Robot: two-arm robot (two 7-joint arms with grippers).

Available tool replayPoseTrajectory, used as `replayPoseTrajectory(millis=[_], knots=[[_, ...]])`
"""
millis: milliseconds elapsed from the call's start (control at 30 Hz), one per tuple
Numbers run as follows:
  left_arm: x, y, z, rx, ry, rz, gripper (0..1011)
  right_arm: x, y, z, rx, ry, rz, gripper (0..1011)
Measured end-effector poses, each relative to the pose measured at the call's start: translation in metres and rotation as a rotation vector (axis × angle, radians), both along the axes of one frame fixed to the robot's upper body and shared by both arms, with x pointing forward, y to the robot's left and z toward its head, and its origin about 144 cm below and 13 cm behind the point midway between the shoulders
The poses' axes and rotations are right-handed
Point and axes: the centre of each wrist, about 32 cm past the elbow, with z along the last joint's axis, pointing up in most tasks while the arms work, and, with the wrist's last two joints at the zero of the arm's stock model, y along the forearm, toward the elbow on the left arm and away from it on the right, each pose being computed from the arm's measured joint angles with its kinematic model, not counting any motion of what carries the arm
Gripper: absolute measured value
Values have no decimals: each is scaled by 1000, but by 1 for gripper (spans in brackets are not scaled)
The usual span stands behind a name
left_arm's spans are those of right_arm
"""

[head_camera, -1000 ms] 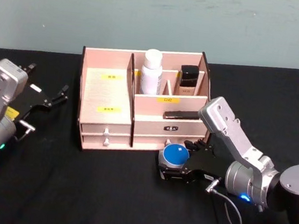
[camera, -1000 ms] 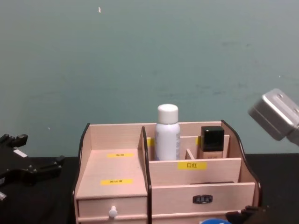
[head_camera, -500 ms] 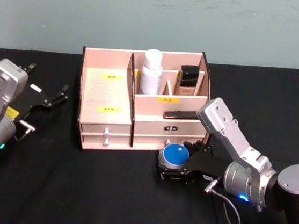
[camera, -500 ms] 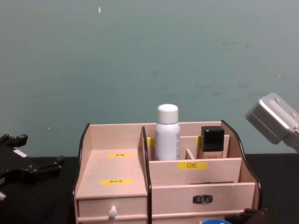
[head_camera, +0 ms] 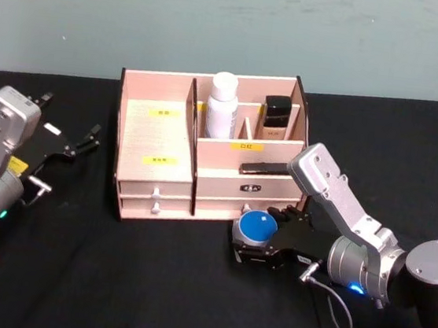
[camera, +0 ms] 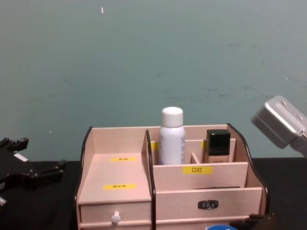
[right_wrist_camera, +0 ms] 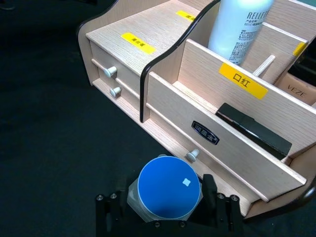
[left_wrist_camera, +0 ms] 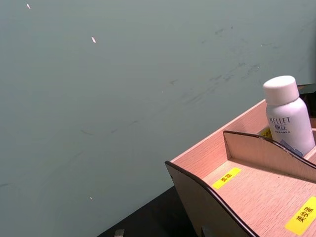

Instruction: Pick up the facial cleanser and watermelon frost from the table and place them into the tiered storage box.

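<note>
1. A table draped in black cloth (head_camera: 150, 283) is spreading across the foreground.
2. A plain teal-green wall (head_camera: 235, 23) is rising behind it.
3. A small beige bottle with a square black cap (head_camera: 276, 113) is standing upright.
4. A flat black bar (head_camera: 264, 168) is lying just in front of it.

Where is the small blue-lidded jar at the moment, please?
In the head view, the blue-lidded jar is right of centre, just in front of the lower drawers of the tiered storage box, between the right claw's open fingers.
</note>
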Motion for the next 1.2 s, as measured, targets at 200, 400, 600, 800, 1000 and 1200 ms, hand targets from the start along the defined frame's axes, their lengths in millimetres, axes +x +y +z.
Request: replayPoseTrajectory(millis=[200,400,600,800,1000,1200], knots=[[0,0,0,0,0,0,1010,0,0,0,1,1,-1,813],[0,0,0,0,0,0,1009,0,0,0,2,1,-1,747],[0,0,0,0,0,0,1010,0,0,0,3,2,-1,735],[0,0,0,0,0,0,1010,0,0,0,4,3,-1,735],[0,0,0,0,0,0,1009,0,0,0,4,3,-1,735],[0,0,0,0,0,0,1010,0,-2,-1,6,-7,7,735]])
